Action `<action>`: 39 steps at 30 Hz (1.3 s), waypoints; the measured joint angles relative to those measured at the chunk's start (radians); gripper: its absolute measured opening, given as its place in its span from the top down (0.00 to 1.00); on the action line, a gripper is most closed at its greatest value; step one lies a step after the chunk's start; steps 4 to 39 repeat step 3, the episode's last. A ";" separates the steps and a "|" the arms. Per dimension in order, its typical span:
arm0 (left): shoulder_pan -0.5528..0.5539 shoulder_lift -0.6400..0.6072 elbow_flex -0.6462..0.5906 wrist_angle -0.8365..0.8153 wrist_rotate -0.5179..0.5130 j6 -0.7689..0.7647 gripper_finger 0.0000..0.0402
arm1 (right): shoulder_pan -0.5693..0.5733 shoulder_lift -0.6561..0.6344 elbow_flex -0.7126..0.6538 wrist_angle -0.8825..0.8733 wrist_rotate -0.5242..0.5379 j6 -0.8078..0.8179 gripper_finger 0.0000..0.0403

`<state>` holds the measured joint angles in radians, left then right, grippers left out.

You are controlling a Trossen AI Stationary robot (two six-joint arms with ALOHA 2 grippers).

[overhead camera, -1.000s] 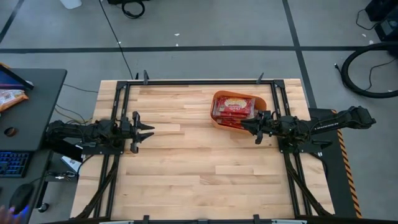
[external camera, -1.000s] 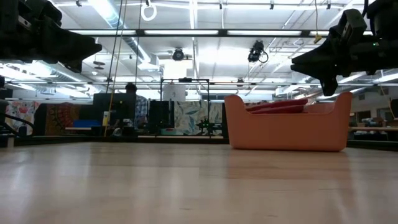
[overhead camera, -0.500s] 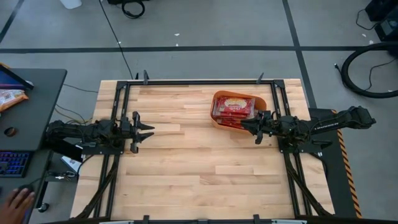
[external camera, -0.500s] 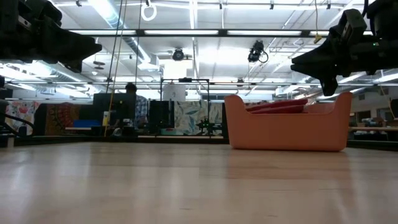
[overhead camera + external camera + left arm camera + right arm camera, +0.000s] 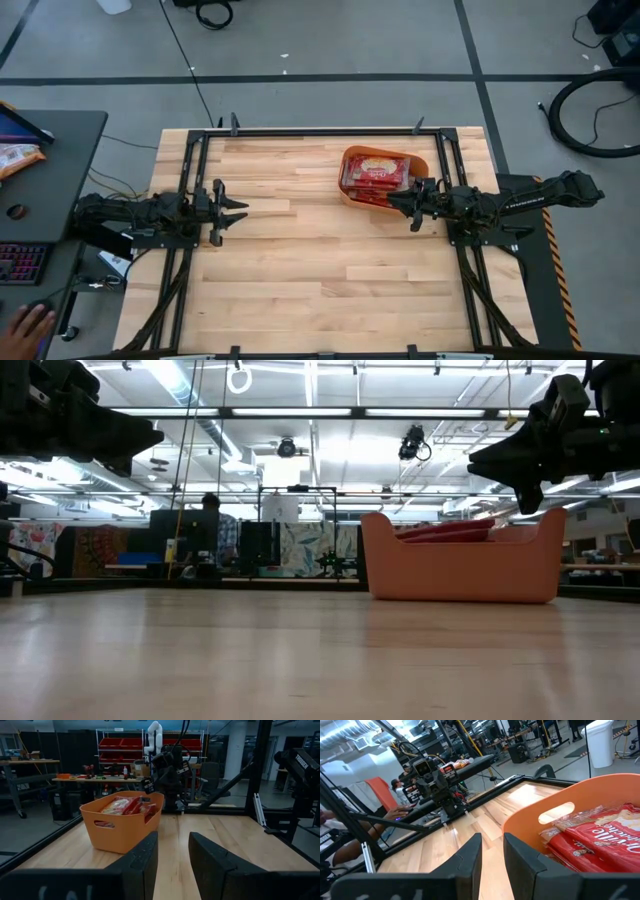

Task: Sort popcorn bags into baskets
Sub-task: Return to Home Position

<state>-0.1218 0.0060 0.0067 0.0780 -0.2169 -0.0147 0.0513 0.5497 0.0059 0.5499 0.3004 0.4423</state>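
The orange tub (image 5: 343, 185) stands on the table's far right part, also visible in the low view (image 5: 455, 570) and both wrist views (image 5: 120, 832) (image 5: 530, 825). Several red popcorn bags (image 5: 375, 172) (image 5: 600, 845) lie stacked inside it, their edges showing just above the rim (image 5: 445, 532). My right gripper (image 5: 392, 204) (image 5: 492, 845) hovers open at the tub's near right corner, above rim height (image 5: 480, 460), pointing left. My left gripper (image 5: 243, 211) (image 5: 172, 845) hangs open over the table's left side, pointing right toward the tub.
Bare wood (image 5: 320, 270) spreads across the table's middle and near side. Black frame rails (image 5: 190, 180) run along the table's edges. Left of the table stands a dark desk (image 5: 60, 130) with an orange-and-white packet (image 5: 15, 155); a person's hand (image 5: 25, 325) is by it.
Both arms have kept still, and the tub and bags have not moved. Only the person's hand at the desk left of the table has shifted a little.
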 joint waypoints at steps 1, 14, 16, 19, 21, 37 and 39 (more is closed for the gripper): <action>0.000 0.000 0.000 0.000 0.000 0.000 0.72 | 0.000 0.000 0.000 0.000 0.000 0.000 0.79; 0.000 0.000 0.000 0.000 0.000 0.000 0.72 | 0.000 0.000 0.000 0.000 0.000 0.000 0.79; 0.000 0.000 0.000 0.000 0.000 0.000 0.72 | 0.000 0.000 0.000 0.000 0.000 0.000 0.79; 0.000 0.000 0.000 0.000 0.000 0.000 0.72 | 0.000 0.000 0.000 0.000 0.000 0.000 0.79; 0.000 0.000 0.000 0.000 0.000 0.000 0.72 | 0.000 0.000 0.000 0.000 0.000 0.000 0.79; 0.000 0.000 0.000 0.000 0.000 0.000 0.72 | 0.000 0.000 0.000 0.000 0.000 0.000 0.79; 0.000 0.000 0.000 0.000 0.000 0.000 0.72 | 0.000 0.000 0.000 0.000 0.000 0.000 0.79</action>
